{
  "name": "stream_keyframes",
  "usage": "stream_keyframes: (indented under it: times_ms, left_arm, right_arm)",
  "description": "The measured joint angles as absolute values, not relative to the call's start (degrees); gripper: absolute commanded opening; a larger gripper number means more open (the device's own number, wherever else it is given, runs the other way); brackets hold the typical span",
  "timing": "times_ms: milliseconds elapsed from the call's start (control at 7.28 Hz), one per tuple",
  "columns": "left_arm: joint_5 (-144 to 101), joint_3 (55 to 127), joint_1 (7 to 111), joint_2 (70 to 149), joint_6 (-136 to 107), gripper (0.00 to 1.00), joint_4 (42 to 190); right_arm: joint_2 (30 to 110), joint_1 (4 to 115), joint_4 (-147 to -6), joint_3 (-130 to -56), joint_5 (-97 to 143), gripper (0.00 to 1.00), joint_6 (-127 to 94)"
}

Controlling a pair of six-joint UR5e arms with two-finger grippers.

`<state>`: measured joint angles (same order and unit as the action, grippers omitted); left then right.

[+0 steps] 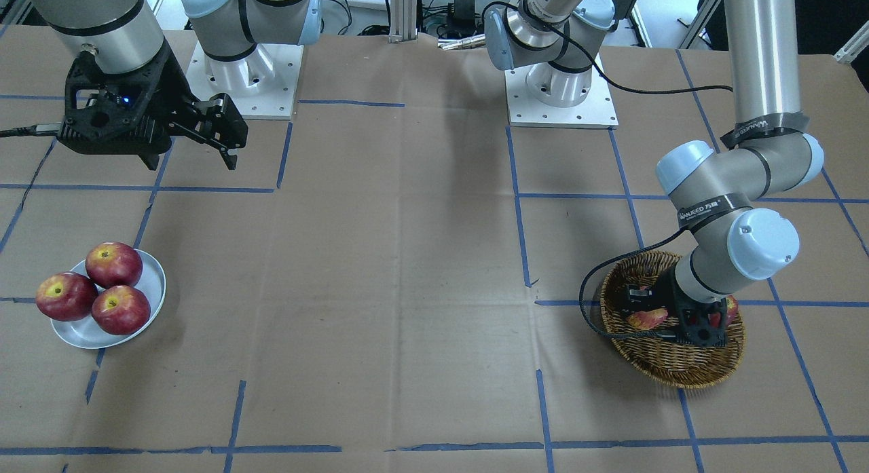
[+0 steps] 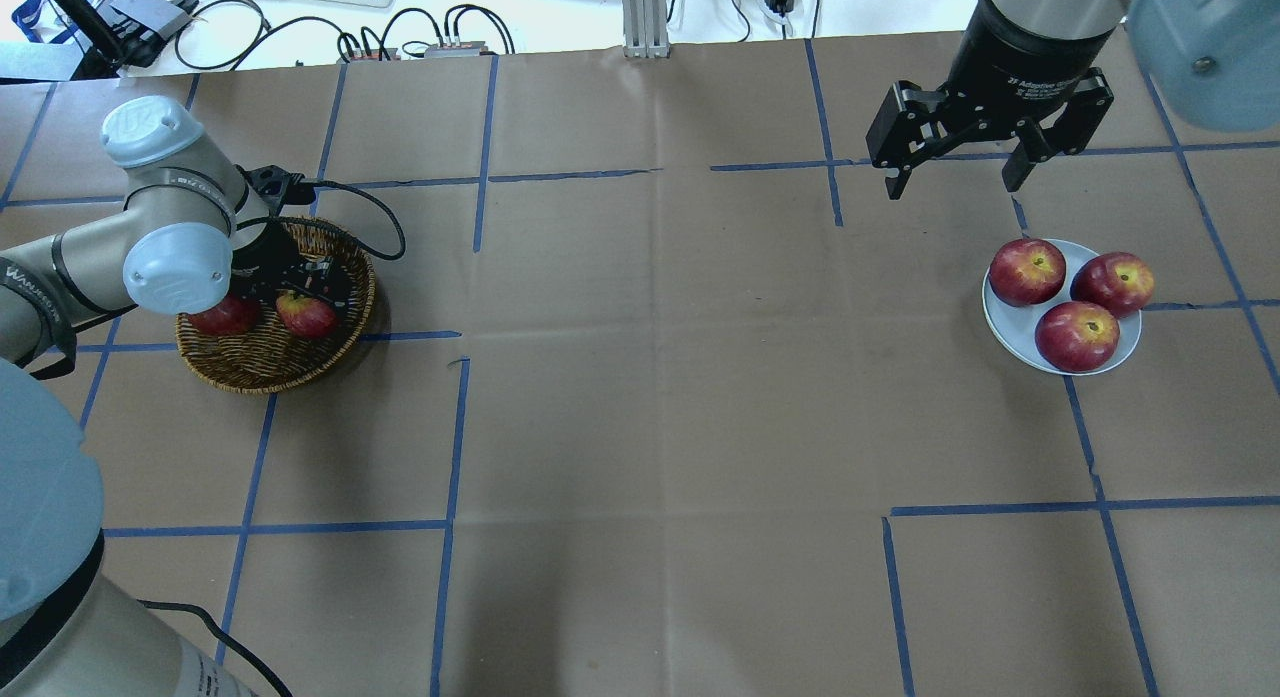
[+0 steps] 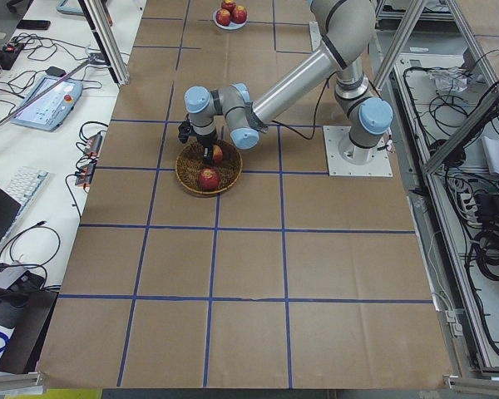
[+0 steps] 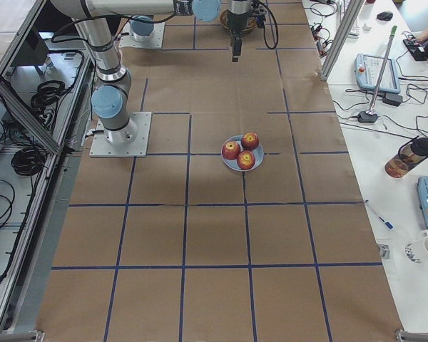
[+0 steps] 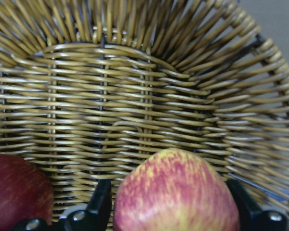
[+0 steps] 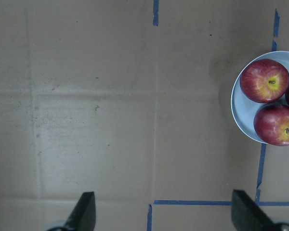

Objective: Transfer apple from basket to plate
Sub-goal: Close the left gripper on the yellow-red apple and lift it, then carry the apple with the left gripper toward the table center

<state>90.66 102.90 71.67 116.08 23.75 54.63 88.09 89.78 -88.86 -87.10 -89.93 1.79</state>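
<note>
The streaked orange-red and yellow apple (image 5: 176, 192) lies in the round wicker basket (image 2: 270, 362) at the table's left. It also shows in the overhead view (image 2: 305, 315). My left gripper (image 2: 305, 299) reaches down into the basket, its fingers (image 5: 102, 199) closing on both sides of the apple, which rests on the basket floor. My right gripper (image 2: 950, 187) hangs open and empty above the table, just behind the pale plate (image 2: 1010, 322). The plate holds three dark red apples (image 2: 1027, 272).
A second, dark red apple (image 2: 225, 317) lies in the basket beside the streaked one, partly under my left wrist. A black cable (image 2: 370, 202) loops over the basket's far rim. Brown paper with blue tape lines (image 2: 640, 377) covers the table between basket and plate.
</note>
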Motion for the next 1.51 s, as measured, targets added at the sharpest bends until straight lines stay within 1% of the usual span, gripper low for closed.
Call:
stream_keyframes:
  times_ms: [137, 412, 687, 962, 1237, 1511]
  left_arm:
    - [91.0, 101.6, 72.2, 115.6, 22.9, 0.54, 56.1]
    - [91.7, 96.4, 76.1, 113.6, 17.0, 0.55, 64.7]
    - [91.5, 93.7, 84.8, 111.8, 4.4, 0.56, 70.1]
    - [90.8, 92.9, 96.3, 112.3, -14.1, 0.58, 69.6]
    - [89.2, 91.0, 105.0, 116.1, -27.7, 0.58, 65.5]
    - [89.2, 86.5, 111.1, 122.1, -33.5, 0.58, 63.7]
  right_arm:
    - [88.1, 89.8, -88.9, -87.0, -89.9, 1.00, 1.8]
    - [88.0, 89.7, -88.9, -86.9, -90.0, 1.00, 1.9]
    - [88.0, 89.7, -88.9, -86.9, -90.0, 1.00, 2.0]
    - [88.0, 89.7, -88.9, -87.1, -90.0, 1.00, 2.1]
    - [88.1, 89.7, -88.9, -87.2, -90.0, 1.00, 2.2]
    - [88.1, 89.7, -88.9, -87.2, -90.0, 1.00, 2.1]
